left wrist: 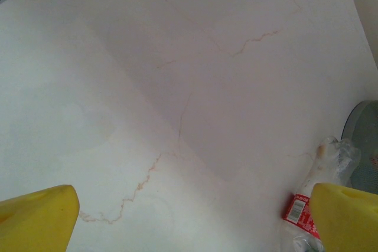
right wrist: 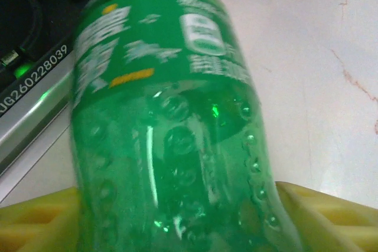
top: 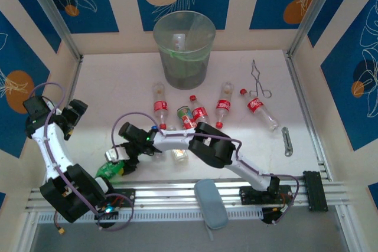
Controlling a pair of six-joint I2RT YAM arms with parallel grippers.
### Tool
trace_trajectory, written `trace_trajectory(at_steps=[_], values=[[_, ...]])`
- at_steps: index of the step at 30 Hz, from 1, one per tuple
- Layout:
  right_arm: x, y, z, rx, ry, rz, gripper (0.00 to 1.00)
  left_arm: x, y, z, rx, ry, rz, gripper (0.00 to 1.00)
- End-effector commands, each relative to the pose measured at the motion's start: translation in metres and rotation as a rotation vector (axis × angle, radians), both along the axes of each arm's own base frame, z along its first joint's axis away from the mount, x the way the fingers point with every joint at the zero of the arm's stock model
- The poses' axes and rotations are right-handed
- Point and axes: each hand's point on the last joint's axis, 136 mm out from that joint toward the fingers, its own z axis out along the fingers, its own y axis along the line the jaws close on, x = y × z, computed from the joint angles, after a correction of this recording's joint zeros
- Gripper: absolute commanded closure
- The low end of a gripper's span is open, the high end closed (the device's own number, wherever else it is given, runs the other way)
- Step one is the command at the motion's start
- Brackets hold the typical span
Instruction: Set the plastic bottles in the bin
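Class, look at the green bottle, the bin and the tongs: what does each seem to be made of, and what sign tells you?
Green bottle: likely thin, glossy, see-through plastic; light glints on its dimpled wall.
Bin: probably translucent, duller plastic; a bottle inside shows through its wall.
Tongs: seemingly bare metal wire; thin, grey, with a slight shine.

Overhead view from behind, wrist views close, angled down at shared table (top: 118,81)
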Motion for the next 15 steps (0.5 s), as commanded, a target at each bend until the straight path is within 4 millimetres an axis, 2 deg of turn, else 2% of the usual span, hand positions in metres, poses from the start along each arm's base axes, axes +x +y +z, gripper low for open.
trace_trajectory(at_steps=[1,6,9,12,15], values=[[0.014,-0.005,0.022,0.029,-0.016,-0.033,0.34,0.002,-0.003,0.009,-0.002,-0.040,-0.015,0.00],[0.025,-0.011,0.039,0.051,-0.011,-0.078,0.36,0.000,-0.004,0.016,0.018,-0.058,-0.024,0.00],[0.038,-0.014,0.055,0.064,-0.001,-0.131,0.38,0.001,-0.008,0.029,0.021,-0.071,-0.047,0.00],[0.057,-0.019,0.072,0.063,-0.011,-0.197,0.40,0.006,-0.014,0.058,0.008,-0.151,-0.060,0.00],[0.076,-0.026,0.093,0.065,-0.073,-0.258,0.40,0.005,-0.019,0.095,0.042,-0.225,-0.071,0.00]])
